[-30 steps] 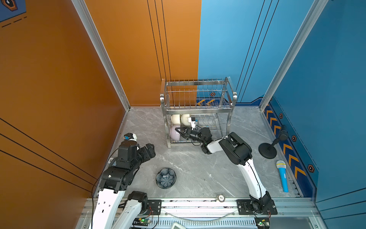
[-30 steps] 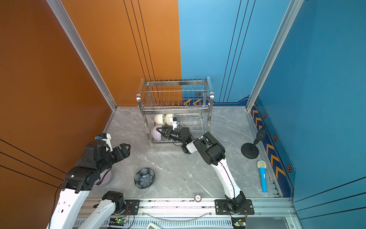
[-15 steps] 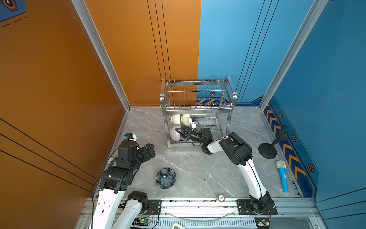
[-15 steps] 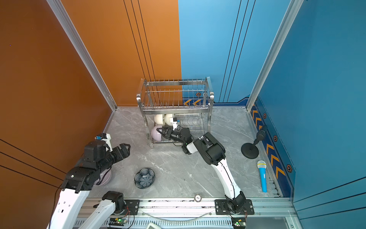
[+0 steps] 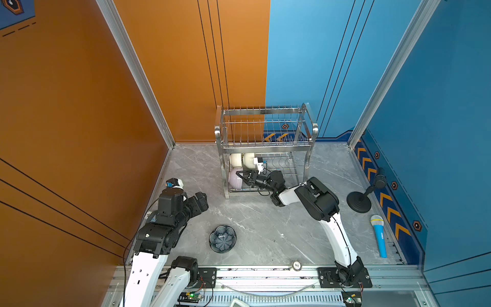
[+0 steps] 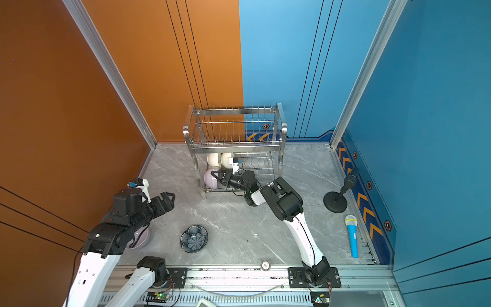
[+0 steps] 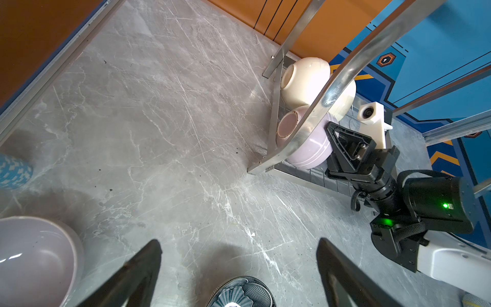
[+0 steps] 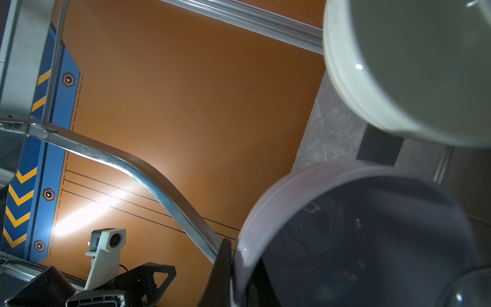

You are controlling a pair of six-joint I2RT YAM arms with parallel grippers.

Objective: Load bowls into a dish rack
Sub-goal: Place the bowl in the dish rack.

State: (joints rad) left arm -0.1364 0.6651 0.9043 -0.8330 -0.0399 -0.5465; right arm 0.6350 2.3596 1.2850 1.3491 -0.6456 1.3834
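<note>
The steel dish rack (image 5: 261,145) (image 6: 235,149) stands at the back wall. Two cream bowls (image 5: 236,159) (image 5: 249,159) sit on edge in its lower tier. A lilac bowl (image 5: 234,179) (image 7: 310,150) is in the lower tier in front of them. My right gripper (image 5: 242,176) (image 8: 236,268) reaches into that tier and is shut on this bowl's rim (image 8: 265,202). A dark blue-grey flower-rimmed bowl (image 5: 222,238) (image 6: 194,238) lies on the floor. Another lilac bowl (image 6: 142,239) (image 7: 34,260) sits partly under my left arm. My left gripper (image 6: 168,200) (image 7: 239,255) hovers open and empty above the floor.
A black round stand (image 5: 359,202) and a blue microphone (image 5: 380,235) lie at the right, near the blue wall. The orange wall runs close along my left arm. A blue patterned object (image 7: 13,172) shows at the edge of the left wrist view.
</note>
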